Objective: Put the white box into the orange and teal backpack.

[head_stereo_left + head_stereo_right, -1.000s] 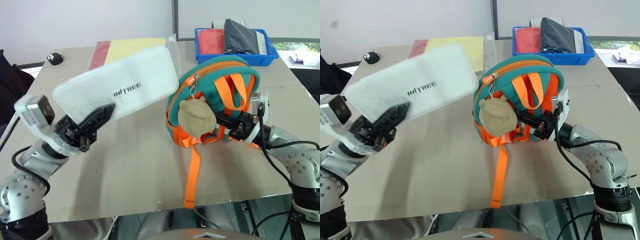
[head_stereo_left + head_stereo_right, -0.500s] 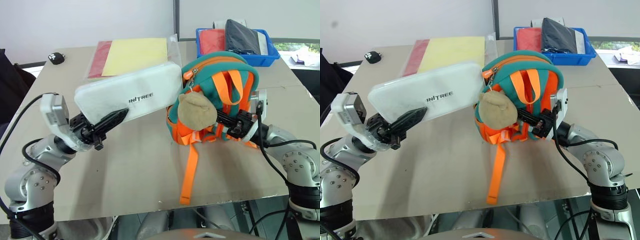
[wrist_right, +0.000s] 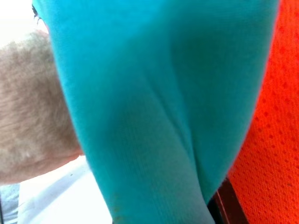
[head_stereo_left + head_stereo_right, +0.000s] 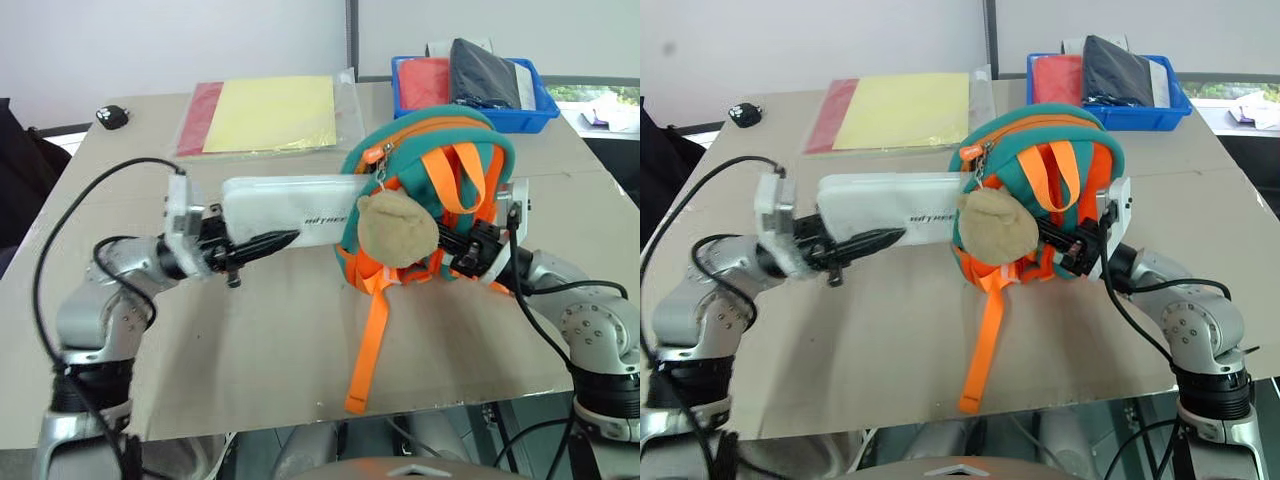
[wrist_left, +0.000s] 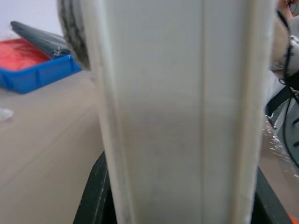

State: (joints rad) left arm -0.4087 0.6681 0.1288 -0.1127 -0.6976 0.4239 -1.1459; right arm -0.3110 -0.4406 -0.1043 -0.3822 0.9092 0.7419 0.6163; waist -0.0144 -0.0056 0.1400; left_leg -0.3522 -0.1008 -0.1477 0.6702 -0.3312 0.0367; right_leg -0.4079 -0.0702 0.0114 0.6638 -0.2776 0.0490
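- Orange and teal backpack is the landmark here: it's propped upright on the tan table, with the tan plush charm hanging on its front and one orange strap trailing down toward the table's near edge.
- The white box is held level off the table, on the backpack's left, and its far end disappears behind the teal edge at the opening.
- The left gripper is clamped on the box's other end, black fingers lying along its side.
- The right gripper is closed tight on the backpack's right side, around the teal fabric.
- Behind the backpack there's a blue bin; back-left of it, a yellow sheet.
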